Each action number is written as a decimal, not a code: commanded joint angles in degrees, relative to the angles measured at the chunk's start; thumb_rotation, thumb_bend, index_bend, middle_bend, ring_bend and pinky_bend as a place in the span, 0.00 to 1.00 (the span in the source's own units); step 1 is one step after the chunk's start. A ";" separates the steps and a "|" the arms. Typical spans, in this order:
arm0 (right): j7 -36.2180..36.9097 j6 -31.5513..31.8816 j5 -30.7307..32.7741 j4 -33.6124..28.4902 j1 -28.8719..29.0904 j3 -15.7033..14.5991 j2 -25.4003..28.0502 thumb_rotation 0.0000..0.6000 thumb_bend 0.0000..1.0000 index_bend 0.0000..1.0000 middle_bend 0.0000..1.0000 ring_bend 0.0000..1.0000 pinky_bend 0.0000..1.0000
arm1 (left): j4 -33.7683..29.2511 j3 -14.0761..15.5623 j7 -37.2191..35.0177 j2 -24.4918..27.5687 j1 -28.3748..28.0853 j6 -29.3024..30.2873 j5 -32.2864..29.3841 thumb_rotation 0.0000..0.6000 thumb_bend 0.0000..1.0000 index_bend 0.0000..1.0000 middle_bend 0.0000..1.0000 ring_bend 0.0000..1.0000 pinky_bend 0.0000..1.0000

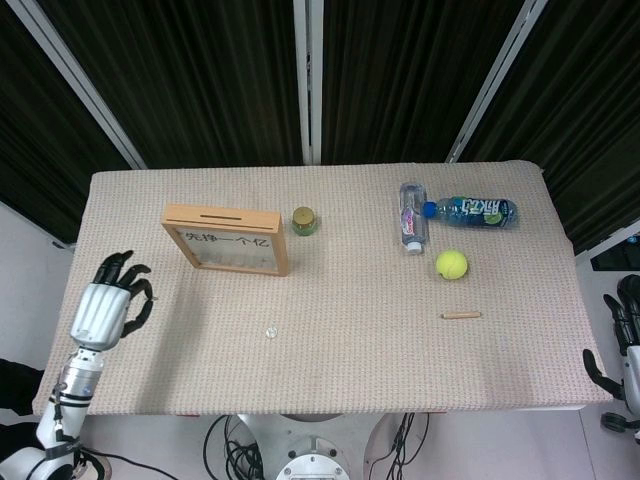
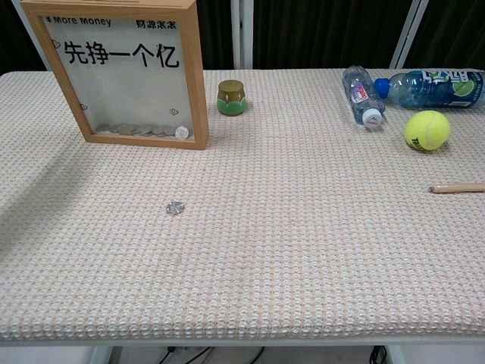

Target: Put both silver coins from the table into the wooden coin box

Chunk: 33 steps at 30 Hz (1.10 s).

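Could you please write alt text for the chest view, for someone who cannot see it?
A single silver coin lies on the woven table cover, in front of an upright wooden coin box with coins along its bottom. Behind are a small green jar, two lying bottles, a tennis ball and a wooden stick; no hands show.

A lab test bench: cloth-covered table (image 1: 330, 340) before black curtains (image 1: 210, 70).

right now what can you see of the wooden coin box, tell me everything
The wooden coin box is a light wood frame with a clear front pane printed "More Money" over large Chinese characters. A coin slot runs along its top edge. It stands upright at the table's far left, a row of coins along the bottom inside. Nothing touches it; a small green jar stands apart beside it.
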 commanded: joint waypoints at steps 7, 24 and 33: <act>-0.67 0.41 -0.48 -0.72 -0.14 -0.14 0.08 1.00 0.33 0.00 0.00 0.00 0.00 | -10.25 -10.80 3.67 10.78 -5.04 -4.87 -9.64 1.00 0.43 0.62 0.29 0.09 0.15; -0.48 0.17 0.28 -0.34 -0.38 -0.05 -0.15 1.00 0.33 0.00 0.00 0.00 0.00 | -10.42 -14.58 13.20 5.89 -20.59 -21.77 -20.51 1.00 0.43 0.61 0.29 0.09 0.14; 1.79 -0.15 0.01 1.08 -0.24 -0.16 -0.26 1.00 0.33 0.00 0.00 0.00 0.00 | -9.03 -15.98 12.95 4.13 -24.46 -25.37 -28.51 1.00 0.43 0.61 0.29 0.09 0.14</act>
